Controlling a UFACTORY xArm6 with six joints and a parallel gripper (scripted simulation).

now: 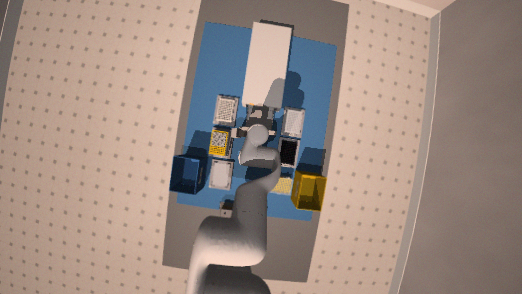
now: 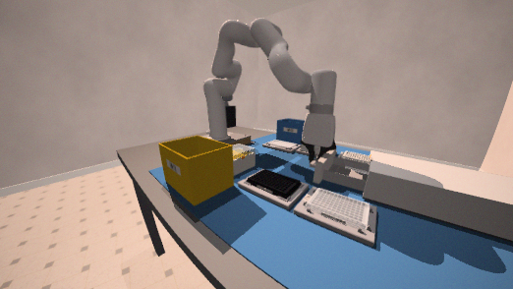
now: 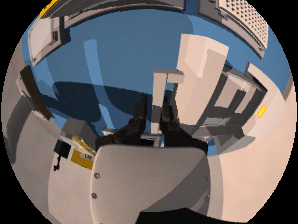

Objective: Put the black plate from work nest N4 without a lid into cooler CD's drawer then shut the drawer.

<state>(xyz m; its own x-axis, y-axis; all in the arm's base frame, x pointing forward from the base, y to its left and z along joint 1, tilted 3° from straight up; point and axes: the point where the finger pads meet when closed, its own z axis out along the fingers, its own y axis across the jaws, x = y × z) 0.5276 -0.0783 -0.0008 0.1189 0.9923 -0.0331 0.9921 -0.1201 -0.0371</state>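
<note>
The black plate [image 1: 289,152] [image 2: 273,183] lies lidless in its nest to the right of the arm, apart from the gripper. The cooler CD [image 1: 267,60] is the long pale housing [image 2: 442,189] at the far end. Its drawer [image 2: 344,172] stands partly pulled out toward the arm's base, and an amber lamp [image 3: 261,111] is lit. My gripper [image 2: 319,154] points down at the drawer's front. In the wrist view the fingers stand narrow on either side of the pale bar handle [image 3: 166,90]; I see no squeeze on it. The drawer's floor is mostly hidden by the arm.
A yellow bin [image 2: 197,167] stands at the near right corner and a blue bin [image 1: 186,173] at the left. A clear well plate [image 2: 339,206] lies beside the black plate. A yellow tip box [image 1: 220,141] and two pale plates [image 1: 225,110] [image 1: 220,173] lie on the left.
</note>
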